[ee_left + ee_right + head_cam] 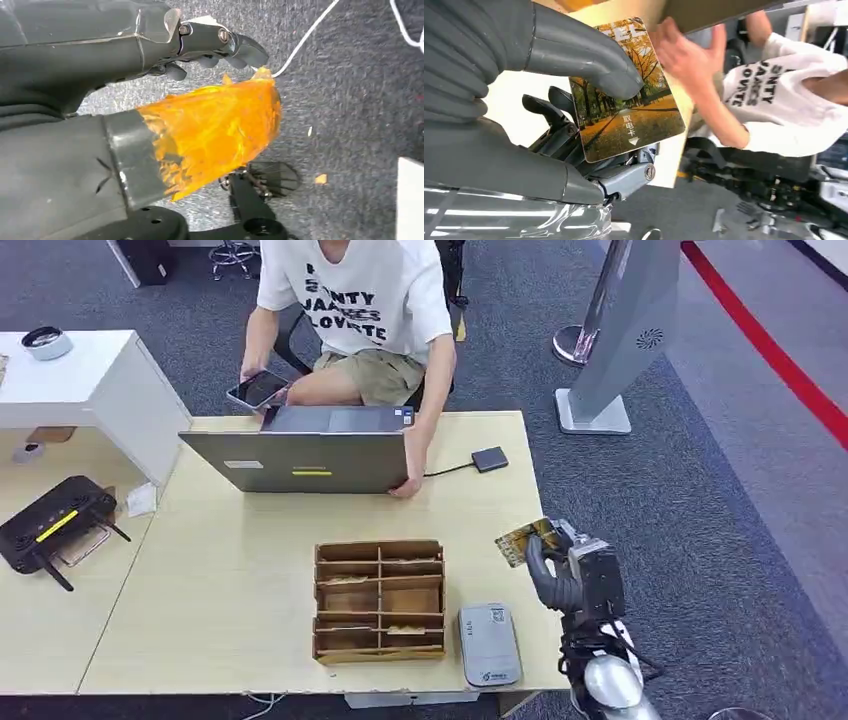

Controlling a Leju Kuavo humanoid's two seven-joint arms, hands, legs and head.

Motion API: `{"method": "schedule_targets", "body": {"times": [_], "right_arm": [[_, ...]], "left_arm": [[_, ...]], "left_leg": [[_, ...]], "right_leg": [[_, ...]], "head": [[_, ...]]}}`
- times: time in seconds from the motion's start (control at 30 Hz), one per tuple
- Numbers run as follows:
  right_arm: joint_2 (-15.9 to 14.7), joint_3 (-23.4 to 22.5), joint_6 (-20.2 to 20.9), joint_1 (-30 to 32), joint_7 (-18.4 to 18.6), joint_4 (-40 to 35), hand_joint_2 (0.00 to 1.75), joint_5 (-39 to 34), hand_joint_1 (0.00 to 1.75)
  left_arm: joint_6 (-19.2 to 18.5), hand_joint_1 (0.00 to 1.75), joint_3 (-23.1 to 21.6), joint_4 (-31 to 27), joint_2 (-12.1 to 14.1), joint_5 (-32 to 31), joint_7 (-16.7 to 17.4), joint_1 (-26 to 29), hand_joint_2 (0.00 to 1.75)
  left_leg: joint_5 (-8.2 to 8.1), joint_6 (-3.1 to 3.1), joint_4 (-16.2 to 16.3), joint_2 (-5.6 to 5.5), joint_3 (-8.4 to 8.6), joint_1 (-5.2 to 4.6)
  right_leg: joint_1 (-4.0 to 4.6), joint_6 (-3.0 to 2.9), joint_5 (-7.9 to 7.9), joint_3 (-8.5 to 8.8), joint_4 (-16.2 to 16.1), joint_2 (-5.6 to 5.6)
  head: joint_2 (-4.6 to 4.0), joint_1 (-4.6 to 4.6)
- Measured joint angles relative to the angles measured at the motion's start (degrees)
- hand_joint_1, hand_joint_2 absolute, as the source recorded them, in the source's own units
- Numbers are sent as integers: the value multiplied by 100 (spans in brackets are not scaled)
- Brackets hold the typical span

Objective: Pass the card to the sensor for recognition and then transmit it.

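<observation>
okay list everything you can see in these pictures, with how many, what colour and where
card: one, autumn-tree picture, pinched in the right hand
card reader: one, grey, table's near edge
wooden organizer: one, brown, table middle
laptop: one, grey, far side, held by the person
small pad: one, dark, cabled, beside the laptop
phone: one, in the person's hand
router: one, black, side table
person: one, white shirt, seated
right hand: grey, off the table's right edge
left hand: grey, orange-wrapped thumb, above carpet

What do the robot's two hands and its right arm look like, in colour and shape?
The right hand has dark fingers, a thick grey thumb and a grey ribbed cover. Its arm is shiny silver, with black cables. The left hand is dark grey; orange film wraps its thumb.
</observation>
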Motion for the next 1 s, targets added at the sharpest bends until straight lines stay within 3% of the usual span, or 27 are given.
{"method": "schedule_targets", "body": {"times": [0.2,0.37,0.47,0.6,0.8,1.0], "right_arm": [[-188,-13,300,96,59,22,175,-226,175],[-376,-18,520,115,46,72,175,-413,175],[-444,-18,577,116,44,107,175,-461,175],[-494,-9,586,129,39,127,175,-464,175],[-658,17,651,362,164,79,175,-413,175],[-1052,63,677,699,385,-20,175,-271,175]], "left_arm": [[20,0,64,0,7,206,-15,-232,0],[-527,0,487,0,72,1160,-168,-309,0],[-266,0,654,0,107,898,-179,-294,0],[125,0,479,0,151,201,-96,-283,0],[212,0,291,0,99,103,-138,-123,0],[271,0,173,0,-7,18,-140,56,0]], "left_leg": [[1,0,0,1,3,0],[1,-1,0,2,3,1],[1,-1,0,1,2,1],[1,0,-1,0,0,1],[-1,1,0,0,-1,-1],[-6,5,0,-1,-2,-3]], "right_leg": [[0,-1,1,2,1,1],[1,-1,1,2,2,2],[1,-1,1,0,1,2],[1,0,0,0,1,0],[-1,1,0,1,0,0],[-4,5,-3,1,-2,-1]], "head": [[0,-2],[0,-2],[0,-2],[0,-4],[0,-2],[0,-2]]}}
